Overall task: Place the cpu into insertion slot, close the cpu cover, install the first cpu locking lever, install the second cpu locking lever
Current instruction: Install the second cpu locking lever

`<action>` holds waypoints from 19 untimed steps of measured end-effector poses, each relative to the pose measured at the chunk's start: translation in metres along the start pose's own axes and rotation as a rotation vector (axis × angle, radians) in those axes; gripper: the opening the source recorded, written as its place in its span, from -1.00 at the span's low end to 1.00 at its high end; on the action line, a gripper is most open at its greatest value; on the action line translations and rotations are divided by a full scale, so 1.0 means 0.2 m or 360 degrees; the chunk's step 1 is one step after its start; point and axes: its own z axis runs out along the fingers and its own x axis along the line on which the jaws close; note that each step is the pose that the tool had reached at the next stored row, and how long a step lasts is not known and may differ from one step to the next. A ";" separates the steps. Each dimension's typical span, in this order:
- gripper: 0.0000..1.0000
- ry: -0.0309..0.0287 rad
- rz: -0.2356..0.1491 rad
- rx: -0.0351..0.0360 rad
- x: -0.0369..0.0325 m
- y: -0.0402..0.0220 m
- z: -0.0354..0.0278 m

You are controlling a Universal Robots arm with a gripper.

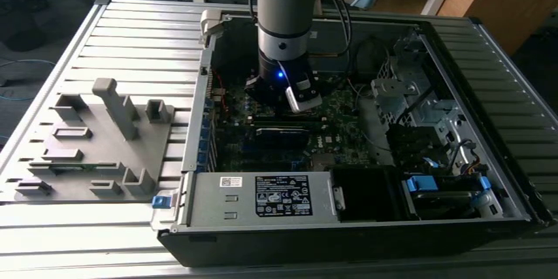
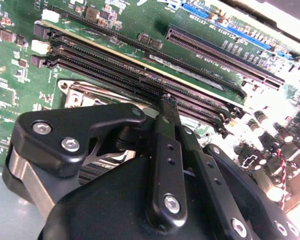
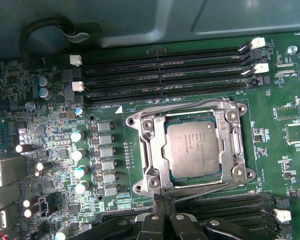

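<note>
I see the cpu (image 3: 194, 150), a dull silver-grey square, seated in the insertion slot (image 3: 190, 186) on the green motherboard (image 3: 115, 195), with the cpu cover (image 3: 155, 150) lying down around it as a silvery frame. The gripper (image 3: 162, 199) sits at the socket's edge, its fingers pressed together on nothing I can make out. In the exterior view the arm (image 1: 285, 37) hides the socket inside the open computer case (image 1: 349, 227).

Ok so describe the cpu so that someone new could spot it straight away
Inside the open computer case, look on the green board, between the two banks of long black memory slots. The cpu is the flat dull silver-grey square framed by the silvery cpu cover, unlike the narrow black slots.
</note>
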 end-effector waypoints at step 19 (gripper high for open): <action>-0.79 0.00000 0.0000 0.0000 0.000 0.000 0.002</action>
